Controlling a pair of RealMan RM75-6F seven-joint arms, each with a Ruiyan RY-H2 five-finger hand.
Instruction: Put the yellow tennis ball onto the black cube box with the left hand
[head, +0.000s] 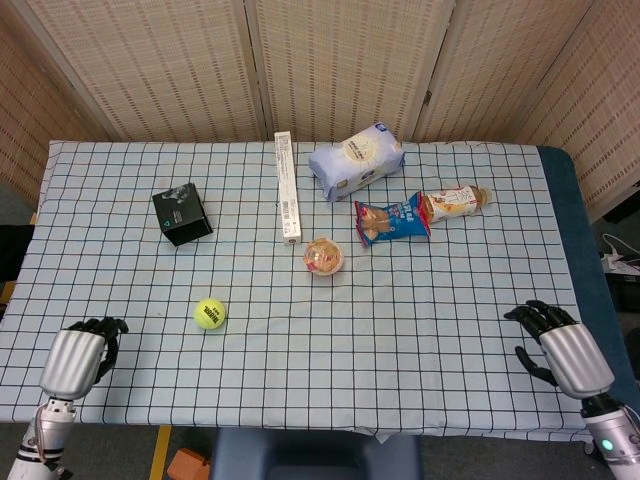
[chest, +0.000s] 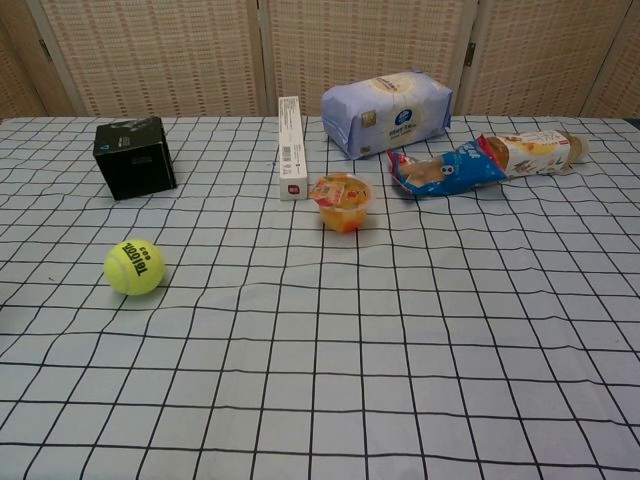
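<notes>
While both arms are low at the near edge of the table, the left hand (head: 75, 357) sits at the near left corner with its silver back up and its dark fingers curled inward, holding nothing. At the near right corner, the right hand (head: 563, 349) has its fingers bent but apart, and it is also empty. Only the head view shows the hands.

On the checked tablecloth (head: 420, 330), the yellow tennis ball (head: 209, 313) lies in the near left part, apart from the left hand. Further back toward the left edge, well apart from the ball, stands the black cube box (head: 182, 213), with nothing on top of it.

Near the middle stands a small clear plastic cup (chest: 342, 201) with orange fruit pieces inside; its lid is closed. A long white carton (chest: 291, 147) lies just beside it.
</notes>
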